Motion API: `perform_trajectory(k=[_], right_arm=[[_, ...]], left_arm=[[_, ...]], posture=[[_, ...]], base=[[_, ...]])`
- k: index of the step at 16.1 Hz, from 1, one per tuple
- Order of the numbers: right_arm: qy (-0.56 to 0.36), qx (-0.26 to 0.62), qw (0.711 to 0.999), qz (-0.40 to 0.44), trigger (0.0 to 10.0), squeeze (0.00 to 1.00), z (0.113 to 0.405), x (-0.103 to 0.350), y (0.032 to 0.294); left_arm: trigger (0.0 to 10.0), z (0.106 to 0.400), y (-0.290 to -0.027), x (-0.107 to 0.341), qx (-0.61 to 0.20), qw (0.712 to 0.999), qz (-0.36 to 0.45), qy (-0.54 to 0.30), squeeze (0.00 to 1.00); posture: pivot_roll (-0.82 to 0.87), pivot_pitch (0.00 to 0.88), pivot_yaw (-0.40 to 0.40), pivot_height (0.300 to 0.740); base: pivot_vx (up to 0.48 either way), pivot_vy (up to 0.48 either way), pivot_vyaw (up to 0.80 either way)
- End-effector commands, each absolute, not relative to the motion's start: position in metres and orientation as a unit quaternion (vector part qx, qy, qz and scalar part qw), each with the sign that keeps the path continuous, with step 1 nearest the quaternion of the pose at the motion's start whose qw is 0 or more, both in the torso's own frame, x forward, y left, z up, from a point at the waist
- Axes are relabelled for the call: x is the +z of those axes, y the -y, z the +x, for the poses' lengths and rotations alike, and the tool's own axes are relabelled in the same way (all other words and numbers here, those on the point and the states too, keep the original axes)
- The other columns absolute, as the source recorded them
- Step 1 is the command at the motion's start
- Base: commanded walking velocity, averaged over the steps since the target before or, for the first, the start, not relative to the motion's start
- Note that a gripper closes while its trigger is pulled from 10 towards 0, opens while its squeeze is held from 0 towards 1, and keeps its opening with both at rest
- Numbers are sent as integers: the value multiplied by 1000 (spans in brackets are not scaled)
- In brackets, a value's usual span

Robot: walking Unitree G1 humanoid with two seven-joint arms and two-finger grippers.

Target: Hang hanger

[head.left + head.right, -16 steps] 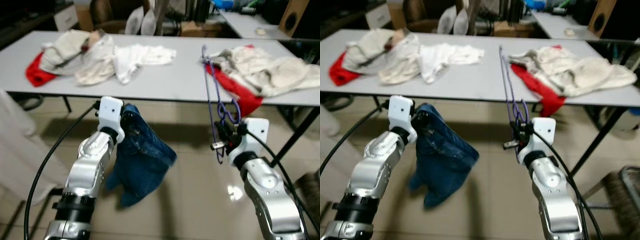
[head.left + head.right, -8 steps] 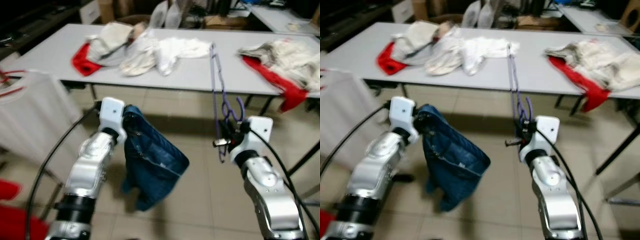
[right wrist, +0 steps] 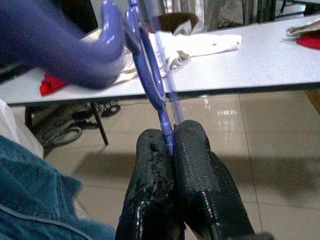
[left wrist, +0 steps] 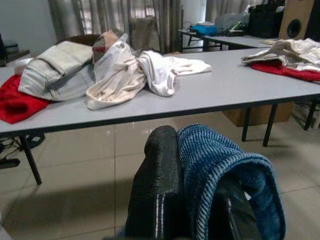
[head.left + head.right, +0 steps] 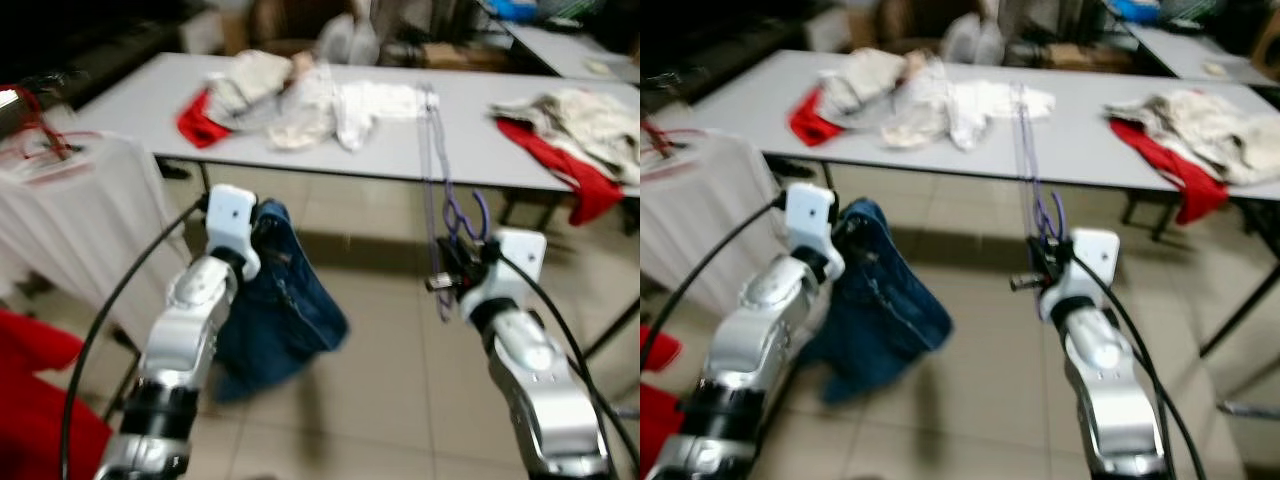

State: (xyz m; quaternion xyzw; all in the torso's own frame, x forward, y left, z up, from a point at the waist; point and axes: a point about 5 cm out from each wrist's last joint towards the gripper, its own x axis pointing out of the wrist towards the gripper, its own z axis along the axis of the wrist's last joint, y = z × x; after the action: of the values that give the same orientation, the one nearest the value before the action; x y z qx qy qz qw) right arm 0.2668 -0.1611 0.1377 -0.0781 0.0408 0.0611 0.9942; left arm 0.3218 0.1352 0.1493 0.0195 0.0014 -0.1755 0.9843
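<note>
Hanger: the purple hanger is standing upright in front of the table, its long axis running up from the right gripper, hook end curling just above the fingers.
Right gripper: its fingers are pressing together on the hanger's thin purple wire.
Left gripper: the left gripper is clamping a fold of blue jeans, which are hanging below it toward the floor.
Nearer arm: the right arm is carrying the hanger, so the hanging move is falling to it.
Where to hang: a white cloth-covered rack with red wire on top is sitting off the table's left end, the left arm's side; whether it is the rail is unclear.
Head views: showing the hanger's full length against the table.
Right wrist view: showing the pinch itself and the hook close up.
</note>
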Motion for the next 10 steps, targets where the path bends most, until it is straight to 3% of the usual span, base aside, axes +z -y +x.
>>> perform_trajectory(k=[1, 10], right_arm=[[-39, 64, 994, -79, 10000, 0, 269, 138, 162], [-49, 60, 994, -80, 10000, 0, 271, 135, 165]], left_arm=[[10000, 325, -134, 162, -175, 984, 19, 22, 0], [10000, 328, -131, 162, -180, 983, 19, 24, 0]], posture=[[-90, 0, 15, 740], [-93, 0, 13, 740]], base=[[334, 0, 0], [337, 0, 0]])
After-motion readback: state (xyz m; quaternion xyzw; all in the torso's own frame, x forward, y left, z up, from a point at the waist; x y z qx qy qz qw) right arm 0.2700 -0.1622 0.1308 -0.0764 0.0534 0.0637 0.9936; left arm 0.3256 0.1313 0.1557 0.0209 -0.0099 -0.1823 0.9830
